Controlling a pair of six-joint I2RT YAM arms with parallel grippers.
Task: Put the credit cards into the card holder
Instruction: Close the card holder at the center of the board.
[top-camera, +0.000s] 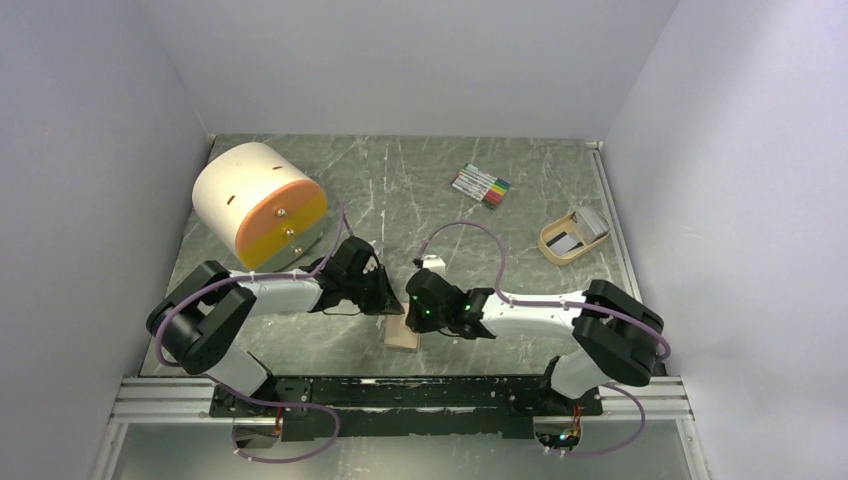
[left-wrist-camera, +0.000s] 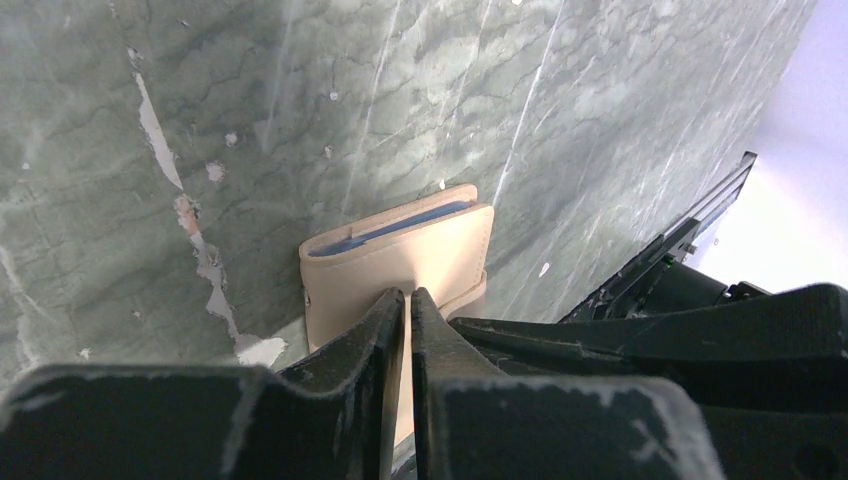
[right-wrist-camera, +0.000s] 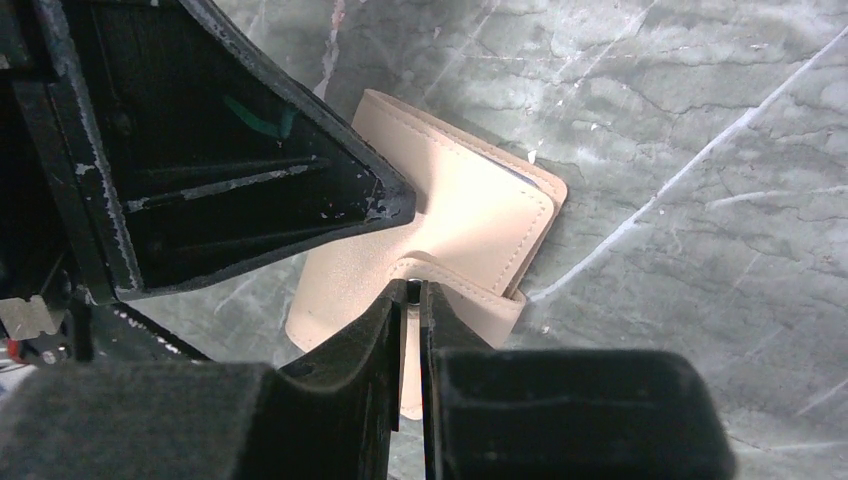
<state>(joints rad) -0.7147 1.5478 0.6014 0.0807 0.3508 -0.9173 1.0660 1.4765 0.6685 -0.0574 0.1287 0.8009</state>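
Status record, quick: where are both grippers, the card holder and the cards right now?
left gripper: shut on near edge of card holder
right gripper: shut on the holder's strap
card holder state: folded, blue sleeves showing at one edge, between both grippers
credit cards: in tan tray, far right, not yet loaded
marker pens: far side, apart from the tray

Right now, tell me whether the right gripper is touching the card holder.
Touching. The right wrist view shows the right gripper pinching the tab of the card holder, with tan material visible in the narrow slot between the fingertips.
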